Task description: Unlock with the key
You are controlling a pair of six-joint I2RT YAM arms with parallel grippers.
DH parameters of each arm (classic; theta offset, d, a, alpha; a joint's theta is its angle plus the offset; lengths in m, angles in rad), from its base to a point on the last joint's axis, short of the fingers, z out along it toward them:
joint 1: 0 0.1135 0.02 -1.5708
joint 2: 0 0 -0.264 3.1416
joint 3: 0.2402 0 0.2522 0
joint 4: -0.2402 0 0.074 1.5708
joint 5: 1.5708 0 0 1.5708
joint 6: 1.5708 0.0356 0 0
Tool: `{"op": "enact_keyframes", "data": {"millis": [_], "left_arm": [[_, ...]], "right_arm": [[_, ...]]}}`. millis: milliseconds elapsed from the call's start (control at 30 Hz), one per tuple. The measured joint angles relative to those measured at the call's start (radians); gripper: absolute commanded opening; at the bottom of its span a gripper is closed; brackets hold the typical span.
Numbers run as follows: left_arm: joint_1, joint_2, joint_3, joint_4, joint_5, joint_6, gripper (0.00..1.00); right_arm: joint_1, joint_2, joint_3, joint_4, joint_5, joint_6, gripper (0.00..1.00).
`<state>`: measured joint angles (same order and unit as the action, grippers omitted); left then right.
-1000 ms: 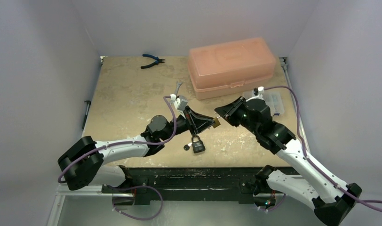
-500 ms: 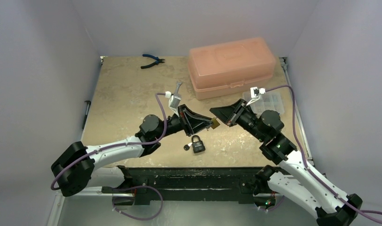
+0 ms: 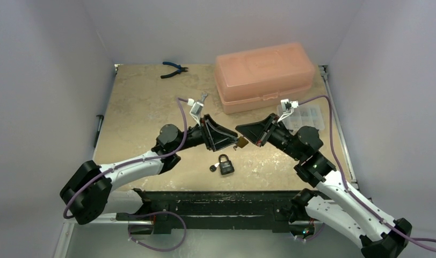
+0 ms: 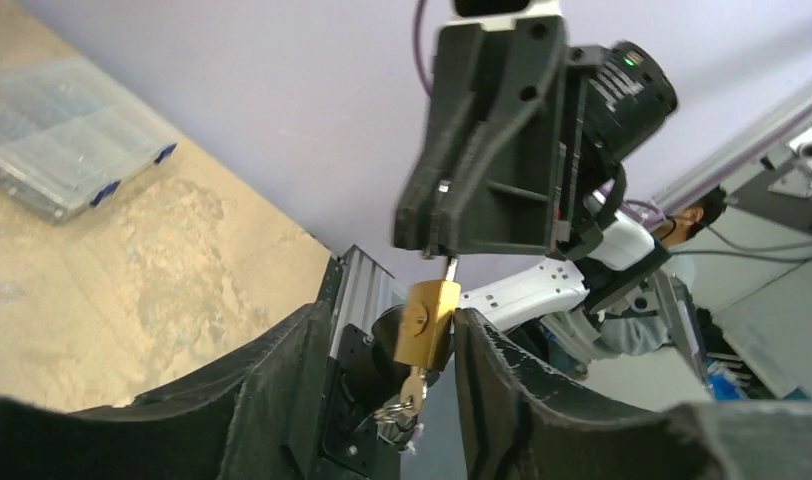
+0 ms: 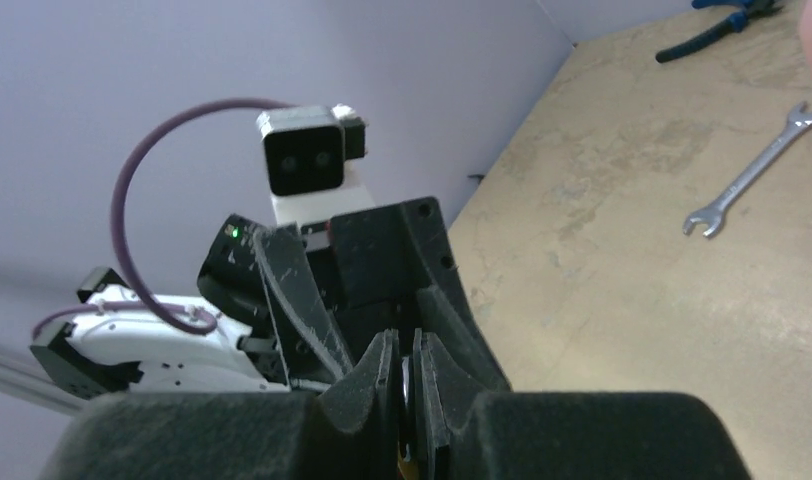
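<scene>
A brass padlock (image 3: 241, 143) hangs in the air between my two grippers, above the table's middle. In the left wrist view the padlock (image 4: 429, 322) has a key (image 4: 414, 385) with a ring in its lower end. My left gripper (image 3: 234, 141) is open around it: one finger touches the padlock body and the other stands apart. My right gripper (image 3: 245, 134) is shut on the shackle from above (image 4: 447, 250). In the right wrist view its pads (image 5: 387, 360) pinch a thin bright piece.
A black padlock (image 3: 225, 165) with a small key (image 3: 212, 167) lies on the table below the grippers. An orange plastic box (image 3: 265, 75) stands at the back right, with a clear organiser (image 3: 307, 115) beside it. Blue pliers (image 3: 174, 69) and a wrench (image 3: 203, 98) lie behind.
Both grippers have shifted a little left with the brass padlock between them. The right wrist has swung out and stretched toward the left arm. The left gripper has turned.
</scene>
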<state>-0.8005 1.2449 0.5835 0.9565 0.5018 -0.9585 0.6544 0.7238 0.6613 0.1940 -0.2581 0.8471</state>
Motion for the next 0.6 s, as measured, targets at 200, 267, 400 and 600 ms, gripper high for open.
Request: {"op": "enact_keyframes", "data": {"millis": [200,267,400,600], "left_arm": [[0.145,0.019,-0.036,-0.033,0.097,-0.079,0.87],[0.184,-0.005,-0.042,-0.102,0.109,-0.069,0.87],[0.219,-0.126,-0.022,-0.376,0.109,0.067,0.86],[0.223,-0.349,0.103,-0.863,-0.049,0.389,0.87]], "right_arm": [[0.000,0.023,0.000,-0.021,0.006,-0.005,0.00],[0.001,0.039,0.000,-0.030,0.018,-0.009,0.00],[0.001,0.103,0.000,-0.053,0.051,-0.011,0.00],[0.001,0.269,0.000,-0.047,0.066,-0.006,0.00]]}}
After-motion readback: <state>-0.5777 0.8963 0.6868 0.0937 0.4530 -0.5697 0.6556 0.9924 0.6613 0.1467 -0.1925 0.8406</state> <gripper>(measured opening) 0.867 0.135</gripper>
